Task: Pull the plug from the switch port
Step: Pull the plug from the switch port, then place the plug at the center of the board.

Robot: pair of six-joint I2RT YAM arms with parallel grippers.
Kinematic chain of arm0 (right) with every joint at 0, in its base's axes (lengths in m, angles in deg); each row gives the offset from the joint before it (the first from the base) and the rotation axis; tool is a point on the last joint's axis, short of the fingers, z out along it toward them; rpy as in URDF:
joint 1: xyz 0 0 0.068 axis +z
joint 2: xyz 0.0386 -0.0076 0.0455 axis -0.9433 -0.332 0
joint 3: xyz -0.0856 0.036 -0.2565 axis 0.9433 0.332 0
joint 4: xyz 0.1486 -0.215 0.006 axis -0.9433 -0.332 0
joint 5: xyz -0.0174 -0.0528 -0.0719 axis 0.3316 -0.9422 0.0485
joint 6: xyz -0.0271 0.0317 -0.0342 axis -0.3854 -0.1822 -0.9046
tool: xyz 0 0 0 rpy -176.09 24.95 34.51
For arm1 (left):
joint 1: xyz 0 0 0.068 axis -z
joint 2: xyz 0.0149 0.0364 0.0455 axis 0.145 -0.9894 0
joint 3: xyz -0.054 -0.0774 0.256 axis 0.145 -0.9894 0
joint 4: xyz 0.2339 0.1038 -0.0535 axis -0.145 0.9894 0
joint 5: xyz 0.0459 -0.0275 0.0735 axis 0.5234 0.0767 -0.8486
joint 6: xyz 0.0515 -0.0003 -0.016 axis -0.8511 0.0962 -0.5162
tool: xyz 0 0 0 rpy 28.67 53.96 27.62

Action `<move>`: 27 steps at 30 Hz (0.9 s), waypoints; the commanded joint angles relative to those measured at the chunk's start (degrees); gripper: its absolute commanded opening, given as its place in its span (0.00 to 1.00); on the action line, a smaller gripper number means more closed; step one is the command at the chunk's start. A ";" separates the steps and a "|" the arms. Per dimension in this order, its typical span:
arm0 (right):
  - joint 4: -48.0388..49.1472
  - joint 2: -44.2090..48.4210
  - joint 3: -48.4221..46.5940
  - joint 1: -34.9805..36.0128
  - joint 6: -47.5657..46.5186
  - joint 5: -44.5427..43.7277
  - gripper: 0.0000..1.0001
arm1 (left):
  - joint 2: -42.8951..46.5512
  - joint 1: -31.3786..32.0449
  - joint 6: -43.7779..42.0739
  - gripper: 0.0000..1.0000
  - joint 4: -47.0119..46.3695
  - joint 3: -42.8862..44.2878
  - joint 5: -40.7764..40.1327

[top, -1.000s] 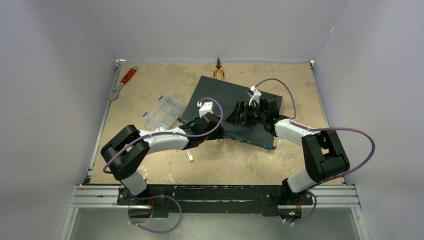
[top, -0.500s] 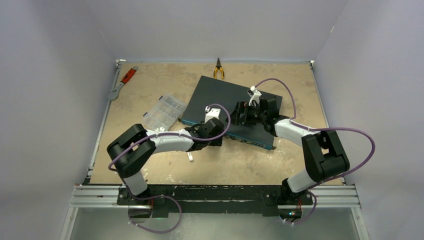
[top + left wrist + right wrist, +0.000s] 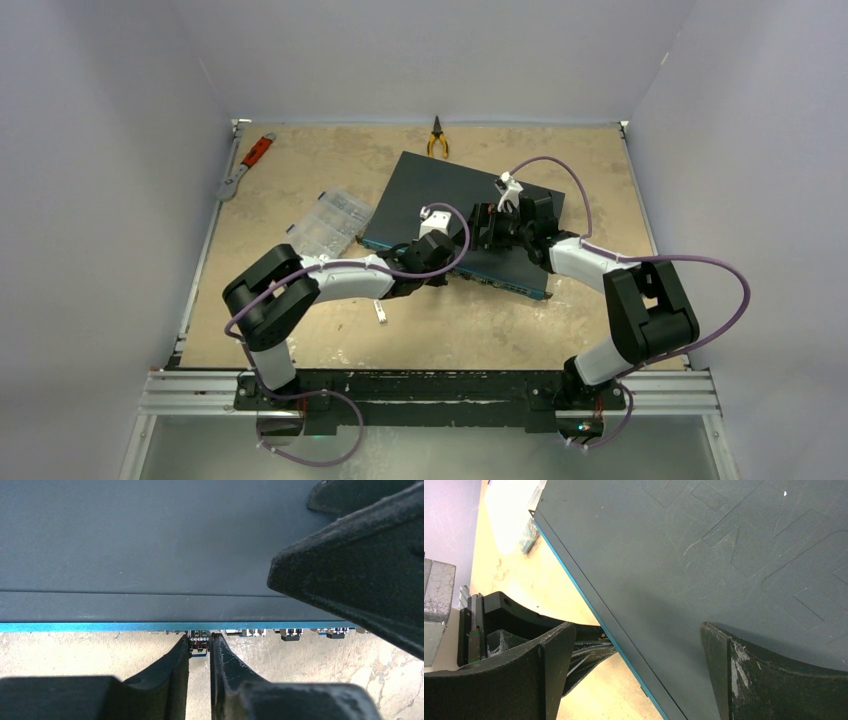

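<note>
Surface point(image 3: 300, 160) sandy, switch point(image 3: 440, 190) lying flat on it | left gripper point(image 3: 199, 649) at switch's blue port edge, pinching plug point(image 3: 198, 642) | right gripper point(image 3: 639, 630) spread wide over switch's top, straddling that edge

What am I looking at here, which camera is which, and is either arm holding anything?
Two robot arms are bolted to a table. The wide picture comes from above and behind them; the other two come from cameras on their wrists. On the table lie a dark-teal switch, a clear compartment box, pliers and a red-handled wrench. The left gripper pinches a plug in the switch's blue front edge. The right gripper stands open, straddling that edge, holding nothing.
</note>
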 commanded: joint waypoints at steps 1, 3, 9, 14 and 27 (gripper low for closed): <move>-6.95 -2.15 1.69 0.31 -1.10 -1.84 0.99 | 0.44 0.73 -0.44 0.07 -1.98 1.29 0.32; -6.88 -2.22 1.63 0.34 -1.07 -1.86 0.99 | 1.01 0.89 -0.27 0.01 -1.59 0.75 0.06; -6.87 -2.07 1.43 0.36 -1.01 -1.75 0.99 | 3.68 1.72 0.31 0.00 -1.00 -1.85 -0.69; -7.04 -1.89 1.37 0.32 -1.10 -1.95 0.99 | 6.92 3.00 0.89 0.00 1.94 -4.69 -1.28; -7.94 -1.33 0.96 0.31 -1.52 -2.28 0.99 | 13.95 12.09 -1.80 0.00 3.34 -8.17 -2.55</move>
